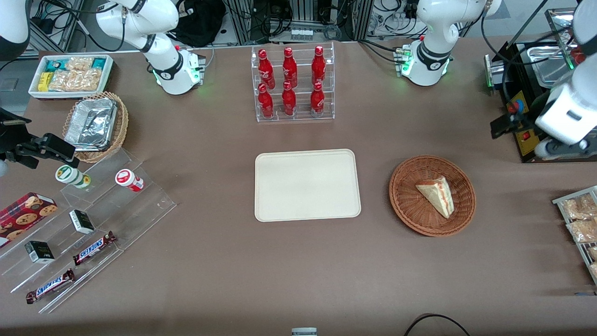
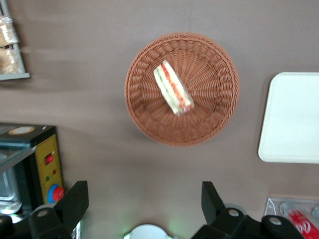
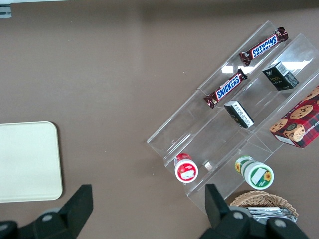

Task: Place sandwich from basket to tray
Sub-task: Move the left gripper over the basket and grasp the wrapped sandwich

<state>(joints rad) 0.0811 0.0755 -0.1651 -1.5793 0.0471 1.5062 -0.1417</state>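
The end effector (image 2: 144, 204) hung high over the table (image 1: 298, 270) with its fingers (image 2: 75, 199) spread wide and nothing between them. It was up near the black appliance (image 1: 527, 116) at the working arm's end of the table, and in the front view its black fingers showed there beside the arm's white housing.

Below the end effector and nearer to the front camera sat the basket (image 1: 406, 205), and the sandwich (image 1: 438, 195) lay in it, well apart from the fingers. The wedge lay on its side (the cut face with red and green filling showed along one long edge). In the front view its long axis ran on a diagonal, with the broad end toward the tray (image 1: 307, 185) and the bottle rack and the narrow point toward the front camera. The wrist view showed the same wedge (image 2: 172, 87) lying across the middle of the basket (image 2: 209, 119).

The tray lay flat on the table beside the basket, farther from the end effector toward the parked arm's end, with bare table between the two.

Farther along that way, two bars (image 1: 93, 248) on a clear stepped stand read SNICKERS. The six red bottles (image 1: 290, 79) carried white script too small to read.
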